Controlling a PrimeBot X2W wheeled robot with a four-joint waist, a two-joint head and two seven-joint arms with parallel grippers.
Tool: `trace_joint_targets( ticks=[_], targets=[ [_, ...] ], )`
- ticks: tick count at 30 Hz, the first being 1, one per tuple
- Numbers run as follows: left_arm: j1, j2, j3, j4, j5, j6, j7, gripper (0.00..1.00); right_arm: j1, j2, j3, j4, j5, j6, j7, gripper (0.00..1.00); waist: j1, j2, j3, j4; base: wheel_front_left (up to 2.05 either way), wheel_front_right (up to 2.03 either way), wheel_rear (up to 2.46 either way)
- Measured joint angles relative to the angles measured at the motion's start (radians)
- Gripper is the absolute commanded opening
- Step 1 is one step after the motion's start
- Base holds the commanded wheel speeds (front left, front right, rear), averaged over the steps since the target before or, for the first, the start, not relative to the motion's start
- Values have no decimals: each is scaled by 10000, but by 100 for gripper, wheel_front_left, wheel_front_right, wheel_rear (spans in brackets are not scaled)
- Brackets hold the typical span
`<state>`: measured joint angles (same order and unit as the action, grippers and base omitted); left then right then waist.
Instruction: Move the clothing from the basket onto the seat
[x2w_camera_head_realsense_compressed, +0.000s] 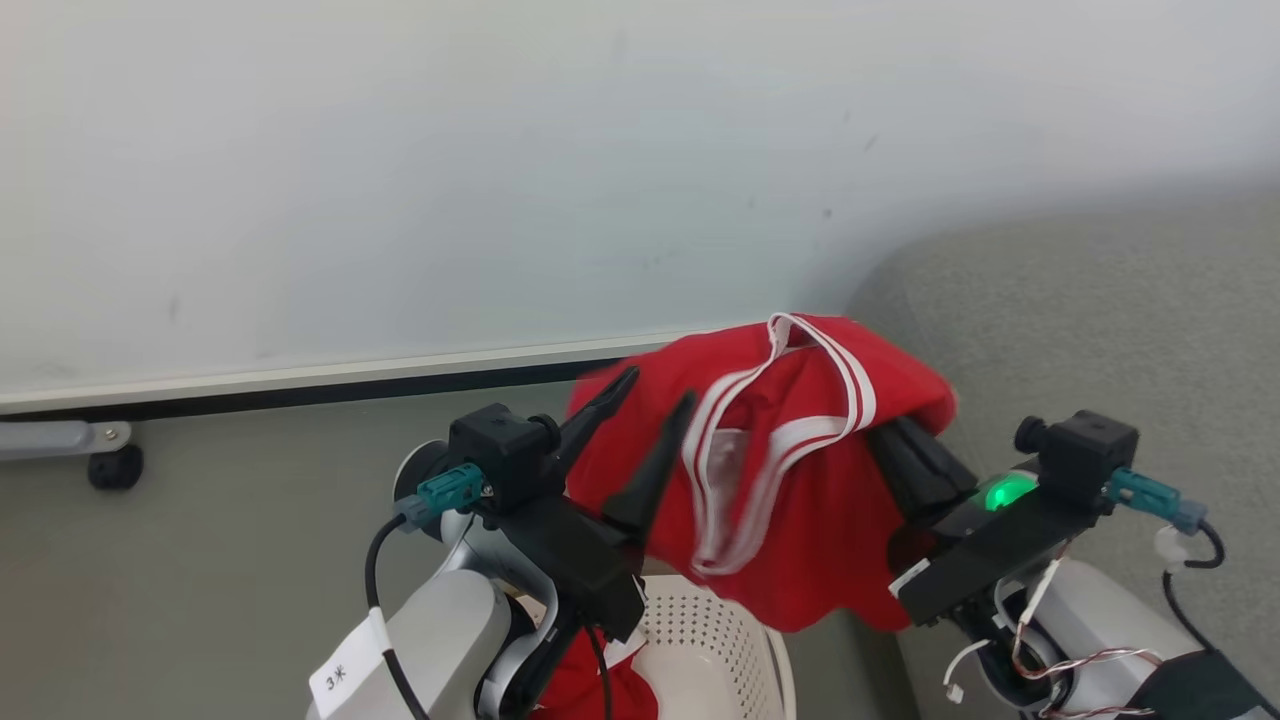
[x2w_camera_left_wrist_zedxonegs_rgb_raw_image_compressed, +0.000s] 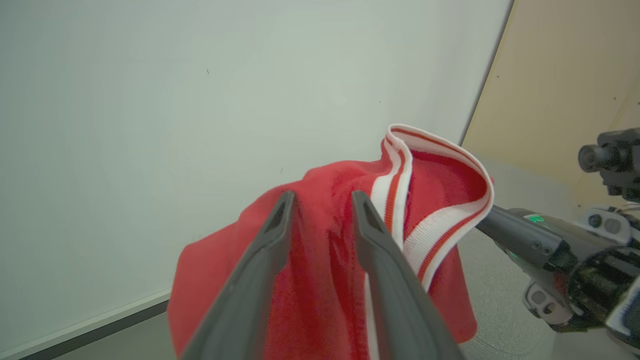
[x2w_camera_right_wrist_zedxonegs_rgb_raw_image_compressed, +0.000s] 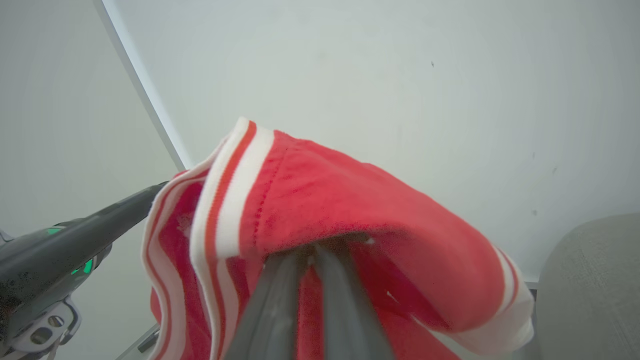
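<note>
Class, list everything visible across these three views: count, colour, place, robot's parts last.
held garment: one, red with white striped trim, lifted above the basket
second garment: one, red, inside the basket
basket: one, cream-white perforated, bottom centre
sofa: one, grey, at right
wall: one, white, behind everything
caster: one, black, on the floor at far left
left pincer: one, dark, open, at the held garment's left side
right pincer: one, dark, shut on the held garment, tips under it
</note>
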<state>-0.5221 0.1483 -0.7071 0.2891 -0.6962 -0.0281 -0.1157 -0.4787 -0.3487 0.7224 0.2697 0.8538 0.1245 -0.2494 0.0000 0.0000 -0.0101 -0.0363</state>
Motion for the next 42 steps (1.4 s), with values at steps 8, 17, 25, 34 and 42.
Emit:
trace_joint_targets(
  ticks=[8,17,25,34,42],
  targets=[
    [169,52,-163,-268,-10,-161,10,100,73,-303,-803,-447,-581,0,0,0,0,0,12,-623,0,0,0],
    [196,244,-213,-527,31,-174,-8,100,380,-746,-1806,-1256,-1231,-17,-6,0,0,0,106,-1572,0,0,0],
    [231,389,-343,-709,155,-176,-21,100,653,-978,-2575,-1941,-1678,-102,-42,0,0,0,257,-2449,0,0,0],
    [230,453,-499,-690,320,-249,-21,100,890,-943,-2999,-2431,-1977,-102,-44,0,0,0,496,-3450,0,0,0],
    [191,414,-577,-660,410,-245,-4,100,1182,-936,-3384,-2763,-2138,-100,-44,0,0,0,759,-4114,0,0,0]
  ],
)
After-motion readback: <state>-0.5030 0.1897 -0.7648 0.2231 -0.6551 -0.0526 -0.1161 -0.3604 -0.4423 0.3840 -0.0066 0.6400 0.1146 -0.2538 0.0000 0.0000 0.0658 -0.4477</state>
